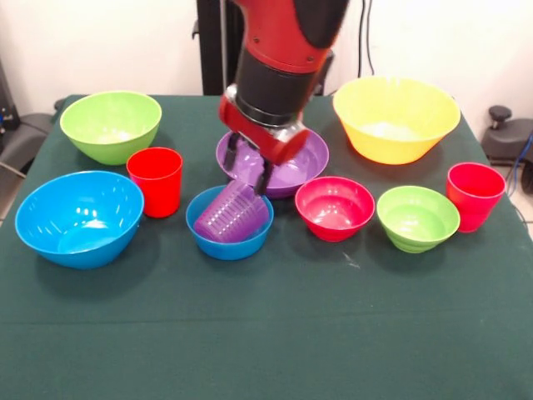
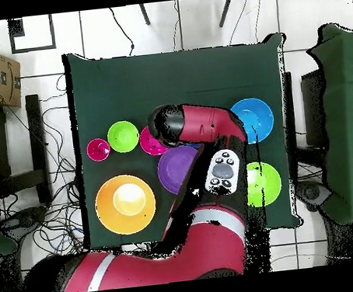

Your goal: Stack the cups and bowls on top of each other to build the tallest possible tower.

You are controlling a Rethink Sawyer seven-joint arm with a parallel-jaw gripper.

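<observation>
Lying tilted in the small blue bowl (image 1: 229,225), the purple cup (image 1: 233,214) touches the claw (image 1: 260,177), whose grip I cannot tell; two red cups (image 1: 156,180) stand apart.

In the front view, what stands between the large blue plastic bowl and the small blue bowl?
A red plastic cup stands upright between the large blue bowl and the small blue bowl, in the front view.

**Arm spans the bench among the bowls**

A dark green bench (image 2: 96,90) carries a large yellow bowl (image 2: 126,204), a purple bowl (image 2: 174,170) beside it, a small lime green bowl (image 2: 122,136), a red cup (image 2: 98,149), a red-pink bowl (image 2: 151,144), a blue bowl (image 2: 256,119) and a lime green bowl (image 2: 266,183). The red arm (image 2: 201,122) covers the middle.
</observation>
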